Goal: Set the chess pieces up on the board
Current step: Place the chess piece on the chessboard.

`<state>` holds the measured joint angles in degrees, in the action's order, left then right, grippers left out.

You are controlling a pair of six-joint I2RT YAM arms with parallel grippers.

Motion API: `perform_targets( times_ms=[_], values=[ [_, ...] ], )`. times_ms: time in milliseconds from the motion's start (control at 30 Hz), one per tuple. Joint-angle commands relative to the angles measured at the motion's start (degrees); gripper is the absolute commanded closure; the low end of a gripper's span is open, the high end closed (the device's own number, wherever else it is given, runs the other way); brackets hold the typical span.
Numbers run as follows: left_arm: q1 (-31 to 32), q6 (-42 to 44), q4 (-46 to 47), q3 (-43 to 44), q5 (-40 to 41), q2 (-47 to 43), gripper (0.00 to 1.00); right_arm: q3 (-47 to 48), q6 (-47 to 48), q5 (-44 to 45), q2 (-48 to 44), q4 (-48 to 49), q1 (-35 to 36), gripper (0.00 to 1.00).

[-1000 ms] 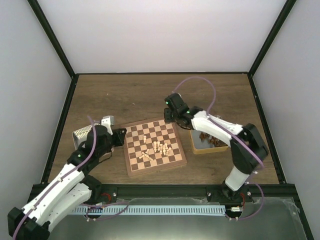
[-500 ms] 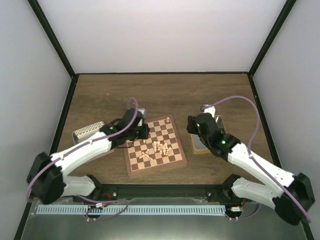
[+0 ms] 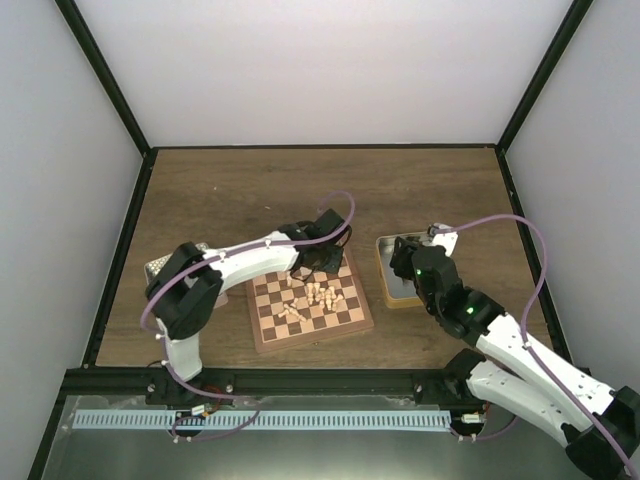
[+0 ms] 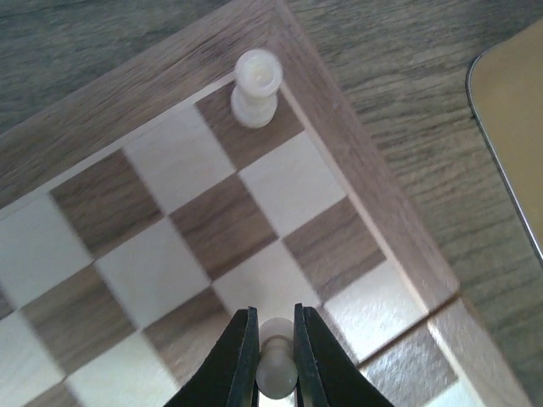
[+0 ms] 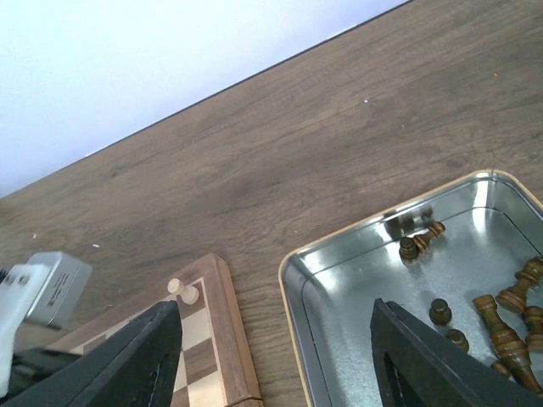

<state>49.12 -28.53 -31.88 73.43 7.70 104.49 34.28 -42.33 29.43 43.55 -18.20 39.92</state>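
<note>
Up close, our left gripper (image 4: pixel 273 335) pinches a cream chess piece (image 4: pixel 276 373) over the one-o'clock corner of the board (image 4: pixel 339 161), a grip unseen from overhead; our right gripper (image 5: pixel 271 356) gapes empty above the tin (image 5: pixel 356 280) of dark pieces (image 5: pixel 501 314).

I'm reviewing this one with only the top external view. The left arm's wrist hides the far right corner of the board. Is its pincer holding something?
Observer: Yes. The left pincer is shut on a pale chess piece, over the board near its right rim.
Operator: Is any piece standing in that corner?
Observer: One upright pale piece stands on the dark corner square.
Operator: And the right pincer?
Observer: The right pincer is open and empty, above the silver tin, where dark pieces lie.
</note>
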Motion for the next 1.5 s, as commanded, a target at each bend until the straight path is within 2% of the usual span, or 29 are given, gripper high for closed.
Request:
perform_targets(
  times_ms=[0, 400, 533, 700, 967, 1133, 1467],
  values=[
    [0.43, 1.85, -0.92, 5.72, 0.26, 5.49, 0.96, -2.26, -0.19, 2.1, -1.39, 1.49, 0.07, 0.36],
    [0.97, 0.06, -1.32, 11.74, 4.95, 11.45, 0.96, -4.27, 1.02, 1.33, -1.36, 3.99, 0.02, 0.34],
    [1.06, -0.37, -0.76, 11.98, 5.21, 12.51, 0.95, -4.69, 1.02, 0.55, -1.36, 4.36, 0.07, 0.34],
    [1.02, -0.62, -0.67, 12.27, 5.6, 13.86, 0.88, -5.05, 0.95, 0.54, -1.31, 4.5, 0.07, 0.34],
    [1.15, -0.64, -0.49, 12.35, 5.12, 15.43, 0.88, -5.2, 0.89, 0.36, -0.99, 4.77, 0.05, 0.34],
    [1.07, -0.58, -0.54, 12.79, 5.84, 15.63, 0.84, -5.06, 0.85, 0.06, -0.9, 5.0, 0.07, 0.34],
    [1.15, -0.66, -1.96, 14.55, 8.07, 16.63, 0.85, -4.93, 0.68, -0.64, -0.62, 5.11, 0.06, 0.34]
  ],
)
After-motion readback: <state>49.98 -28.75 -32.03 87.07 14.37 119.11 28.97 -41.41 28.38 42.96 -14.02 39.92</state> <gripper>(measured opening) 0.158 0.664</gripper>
